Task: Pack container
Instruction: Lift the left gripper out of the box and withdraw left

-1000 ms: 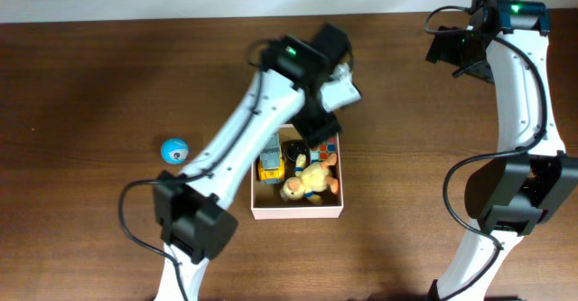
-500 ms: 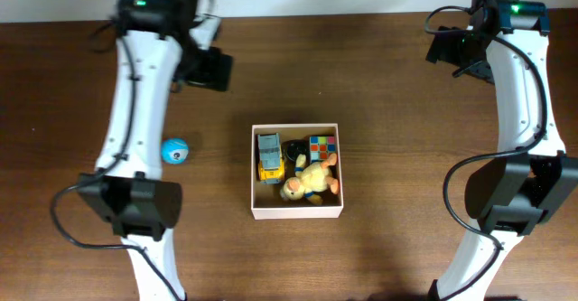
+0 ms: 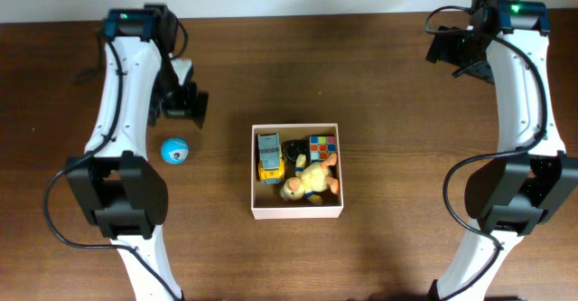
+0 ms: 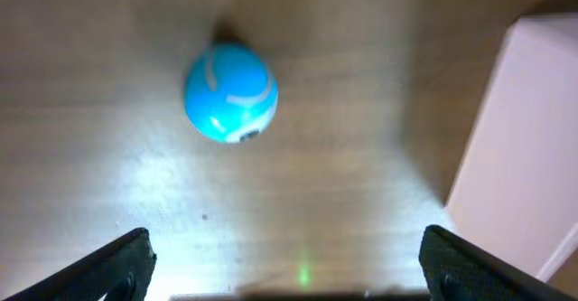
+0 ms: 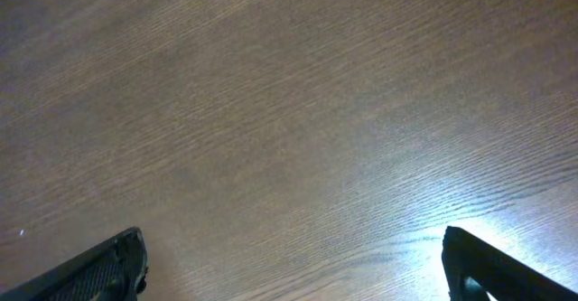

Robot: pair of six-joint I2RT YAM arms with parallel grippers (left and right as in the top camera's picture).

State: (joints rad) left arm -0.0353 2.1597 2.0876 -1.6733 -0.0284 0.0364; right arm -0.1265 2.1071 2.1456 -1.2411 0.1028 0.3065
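Sitting at centre of table (image 3: pixel 397 247): container (image 3: pixel 298 212), open top, toys inside.
Contents: toy truck (image 3: pixel 269 156) at 9 o'clock, colour cube (image 3: pixel 322 145) at 1 o'clock, plush duck (image 3: pixel 312 180) at 5 o'clock; dark item between truck and cube, unclear. Blue ball (image 3: pixel 174 150) on table at 9 o'clock of container, apart. Left gripper (image 4: pixel 289 269) at 12 o'clock of ball, jaws wide apart, empty. Right gripper (image 5: pixel 293 265) at 2 o'clock of container, well apart, jaws wide, empty.

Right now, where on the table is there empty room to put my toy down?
The widest bare table lies between the container and the right arm. The strip on the robot's side of the container is free too. Between the blue ball and the container the gap is narrower. Inside the container it is crowded with toys.
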